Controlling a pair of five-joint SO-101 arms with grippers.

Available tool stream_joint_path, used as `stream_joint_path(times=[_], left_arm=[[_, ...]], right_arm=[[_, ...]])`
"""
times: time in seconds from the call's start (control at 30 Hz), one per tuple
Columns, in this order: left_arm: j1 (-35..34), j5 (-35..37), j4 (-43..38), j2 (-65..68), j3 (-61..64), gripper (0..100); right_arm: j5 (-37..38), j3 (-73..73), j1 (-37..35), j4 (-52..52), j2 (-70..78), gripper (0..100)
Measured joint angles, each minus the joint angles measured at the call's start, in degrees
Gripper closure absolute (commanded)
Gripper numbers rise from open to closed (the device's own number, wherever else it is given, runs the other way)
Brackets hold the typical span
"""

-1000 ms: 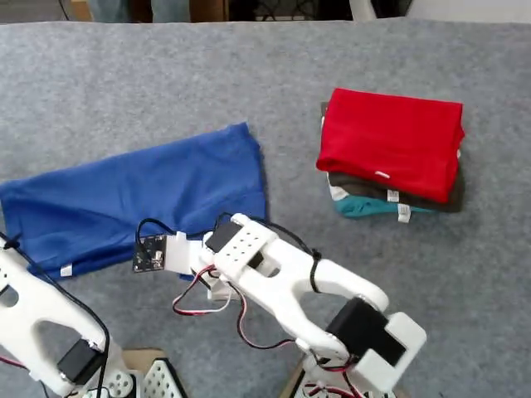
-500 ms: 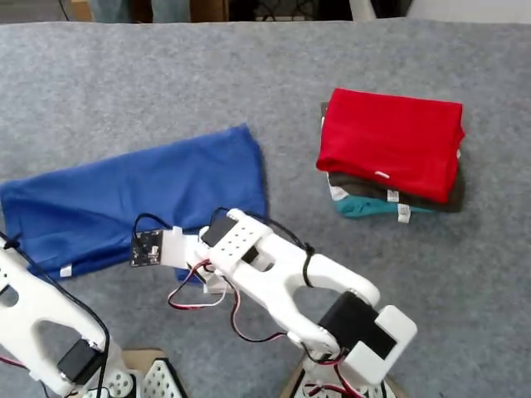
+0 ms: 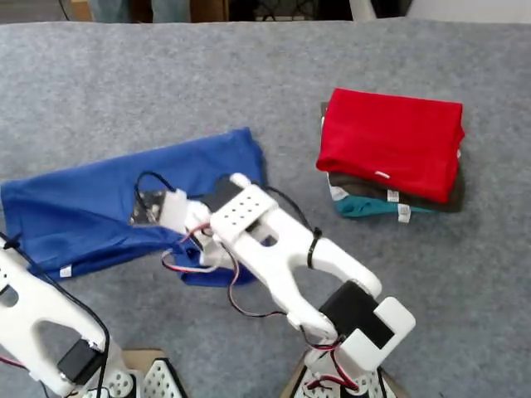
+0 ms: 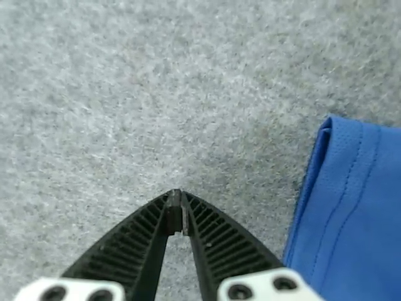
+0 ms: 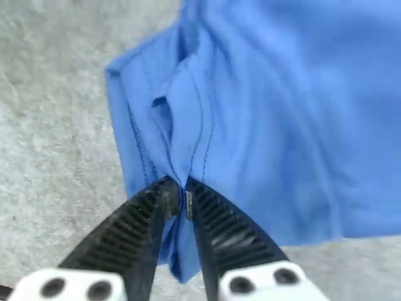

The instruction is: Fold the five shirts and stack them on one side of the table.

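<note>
Right gripper [image 5: 177, 191] pinches blue shirt [image 5: 282, 113]; high view adds folded stack [image 3: 390, 153]

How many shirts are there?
4: the blue shirt lies spread out on the table; the red shirt sits piled on a brown shirt and a teal shirt. Another may hide between.

The right arm's black ridged gripper [image 5: 177, 191] is pinched tight on a fold of the soft blue cloth shirt [image 5: 269, 119] — right at its stitched hem. Under the shirt lies a fuzzy grey table cover [image 5: 56, 119].
</note>
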Motion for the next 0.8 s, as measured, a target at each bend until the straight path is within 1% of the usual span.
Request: stream_joint_path(times=[0.17, 0.27, 0.43, 0.6, 0.67, 0.8], left_arm=[[0.00, 0.00, 0.00, 0.00, 0.00, 97], [0.00, 0.00, 0.00, 0.00, 0.00, 97], [0.00, 0.00, 0.00, 0.00, 0.00, 97], [0.00, 0.00, 0.00, 0.00, 0.00, 97], [0.00, 0.00, 0.00, 0.00, 0.00, 97], [0.00, 0.00, 0.00, 0.00, 0.00, 97]], right_arm=[[1.05, -10.99, 0.70, 6.51, 3.60, 98.5], [2.11, -14.33, 1.05, 9.14, 8.18, 98.5], [2.81, -13.36, 0.70, 10.02, 10.29, 98.5], [2.90, -4.13, -2.90, 6.77, 8.44, 98.2], [2.90, 0.09, -3.87, 3.60, 6.51, 94.3], [2.90, 6.86, -4.48, -2.99, 4.75, 79.0]])
